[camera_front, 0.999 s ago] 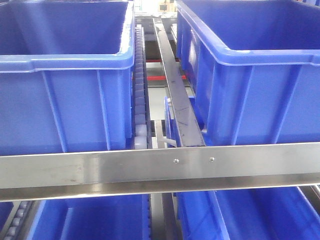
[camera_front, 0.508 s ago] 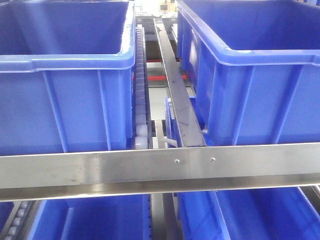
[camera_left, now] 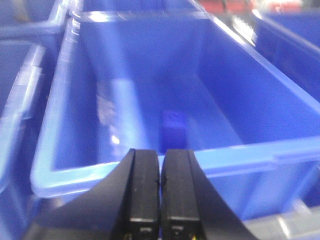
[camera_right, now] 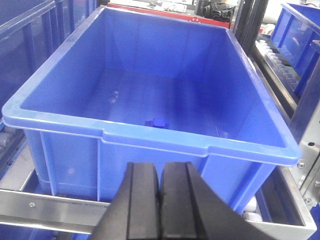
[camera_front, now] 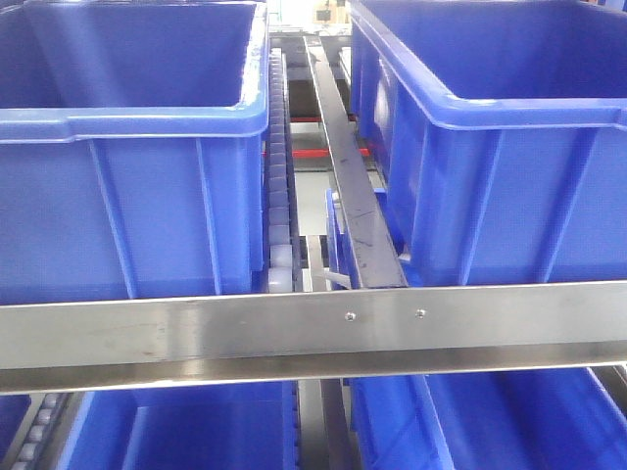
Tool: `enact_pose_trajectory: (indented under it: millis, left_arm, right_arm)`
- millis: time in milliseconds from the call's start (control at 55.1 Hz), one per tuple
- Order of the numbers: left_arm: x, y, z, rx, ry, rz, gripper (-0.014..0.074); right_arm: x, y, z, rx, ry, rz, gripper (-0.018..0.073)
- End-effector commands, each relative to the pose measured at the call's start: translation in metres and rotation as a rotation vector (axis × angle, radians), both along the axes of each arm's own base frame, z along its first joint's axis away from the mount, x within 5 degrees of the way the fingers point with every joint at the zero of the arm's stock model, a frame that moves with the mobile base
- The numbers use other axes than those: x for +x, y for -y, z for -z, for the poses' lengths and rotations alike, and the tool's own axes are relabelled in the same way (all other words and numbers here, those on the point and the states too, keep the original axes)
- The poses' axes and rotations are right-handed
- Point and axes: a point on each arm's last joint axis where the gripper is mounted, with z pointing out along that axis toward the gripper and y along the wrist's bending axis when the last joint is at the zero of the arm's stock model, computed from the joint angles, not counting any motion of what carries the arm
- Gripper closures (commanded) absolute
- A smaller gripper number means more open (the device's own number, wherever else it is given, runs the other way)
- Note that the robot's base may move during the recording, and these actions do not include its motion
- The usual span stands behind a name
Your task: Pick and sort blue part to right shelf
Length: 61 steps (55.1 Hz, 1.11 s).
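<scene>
Left wrist view first: our left gripper (camera_left: 160,220) is clenched with nothing between its fingers, hanging just outside the near rim of a blue bin (camera_left: 70,165); a blue part (camera_left: 173,129) lies on that bin's floor, at about 12 o'clock from the fingertips, blurred, so we cannot tell how it is turned. In the right wrist view our right gripper (camera_right: 159,210) is likewise clenched on nothing, just short of the near rim of another bin (camera_right: 150,137); a second blue part (camera_right: 155,122) peeks over that rim at 12 o'clock, only its top showing.

The front view shows the shelf's steel rail (camera_front: 196,328) with two screws (camera_front: 349,316), a roller track (camera_front: 278,186) and bins above and below, with neither arm in sight.

We judge the pick has not begun, and which piece is the one to sort we cannot tell; to do it well we would open the fingers before crossing the rim, clear the rim, come down from above, and close across the flat sides rather than the cap; the hazard is clipping the wall or nudging the piece away.
</scene>
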Motion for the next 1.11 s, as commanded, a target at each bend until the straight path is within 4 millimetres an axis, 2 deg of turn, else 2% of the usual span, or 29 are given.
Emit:
enact_pose_trajectory:
  millis: [0,200,291,1090]
  left_arm:
    - [-0.006,-0.003,0.006,-0.045,0.131,-0.040,0.0472]
    - [-0.013,-0.007,0.059,-0.073,0.109,-0.110,0.0472]
    - [-0.011,-0.009,0.073,-0.092,0.136,-0.137,0.0472]
    - [-0.011,-0.009,0.074,-0.092,0.137,-0.140,0.0472]
  right_arm:
    - [-0.001,0.000,-0.017,0.006,0.114,0.001,0.0510]
    - [-0.001,0.000,-0.017,0.006,0.114,0.001,0.0510]
    - [-0.001,0.000,-0.017,0.006,0.114,0.001,0.0510]
    - [-0.001,0.000,-0.017,0.006,0.113,0.001,0.0510]
